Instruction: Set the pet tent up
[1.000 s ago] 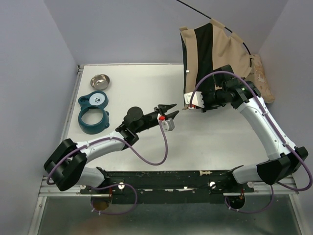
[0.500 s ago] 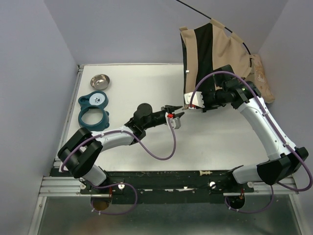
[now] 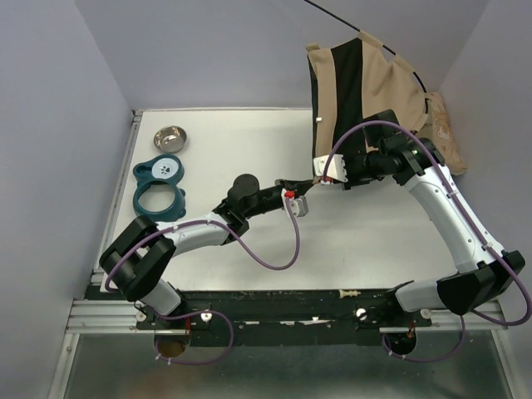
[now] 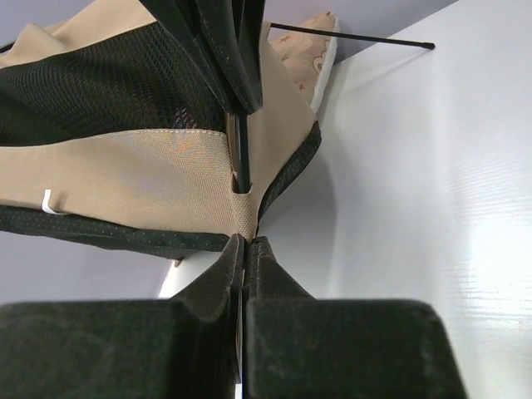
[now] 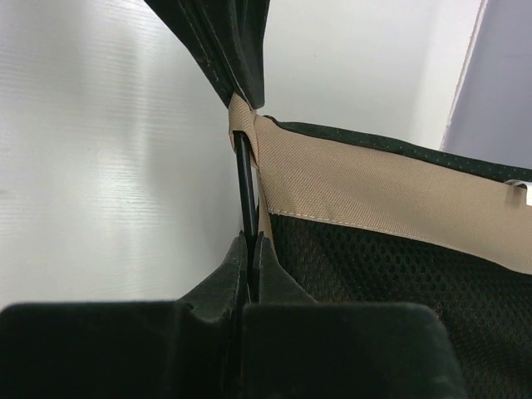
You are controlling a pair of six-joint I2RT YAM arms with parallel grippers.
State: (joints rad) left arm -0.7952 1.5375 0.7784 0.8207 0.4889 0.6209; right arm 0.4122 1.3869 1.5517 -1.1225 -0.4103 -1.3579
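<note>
At the far right corner of the white surface (image 3: 249, 150), slumped against the back wall: the pet tent (image 3: 374, 83), tan fabric with black mesh panels, 1 thin black pole (image 3: 332, 17) poking up past its top edge. Wedged between tent and right wall, a pink patterned cushion (image 3: 443, 133). At the tent's near lower corner, 2 arms meeting tip to tip. Clenched on the tan webbing tab (image 4: 240, 212) sewn at that corner: the left hand (image 4: 242, 246), fingers pressed together with the tab pinched between them. Set directly opposite, pointing back at it: the right hand (image 5: 248, 243), clenched on a black pole end (image 5: 243, 179) running into the loop of the same tab, fingers closed tight around the rod. Just beside each other, the 2 sets of fingertips, with only the tab and a short run of pole between. Contact between gripped corner and surface: none. Well apart, near the far left edge: a small steel bowl (image 3: 169, 137) and, just nearer the arm bases, a teal ring-shaped piece (image 3: 160, 191) bearing a white disc with a paw print.
</note>
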